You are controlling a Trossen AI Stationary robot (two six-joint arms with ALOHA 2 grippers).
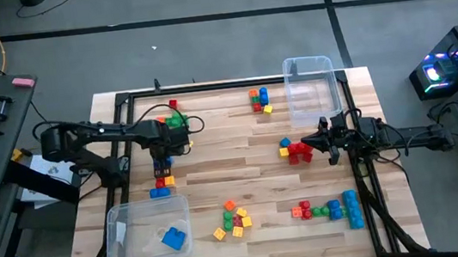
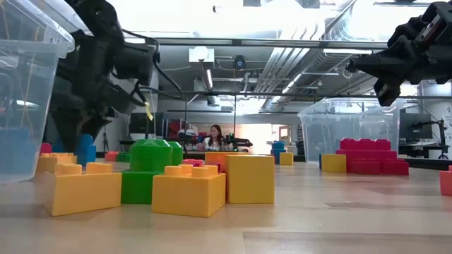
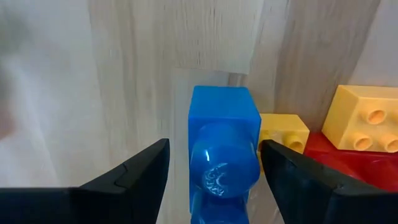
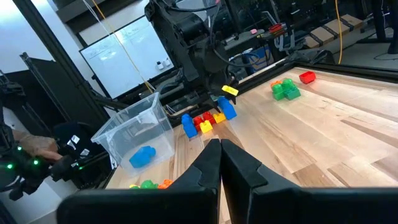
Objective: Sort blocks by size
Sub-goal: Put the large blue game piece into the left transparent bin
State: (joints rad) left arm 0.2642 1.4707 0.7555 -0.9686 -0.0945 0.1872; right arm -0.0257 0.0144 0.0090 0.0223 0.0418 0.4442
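The left tool (image 3: 214,168) points straight down near the counter's (image 1: 240,153) left edge, its jaws standing wide to either side of a blue block (image 3: 222,149) without visibly pressing it, probably lined up to lift it into the bin (image 1: 147,231) at the near left corner. The right tool (image 1: 327,142) hovers shut and empty by the red blocks (image 1: 300,151) toward the right edge, apparently waiting.
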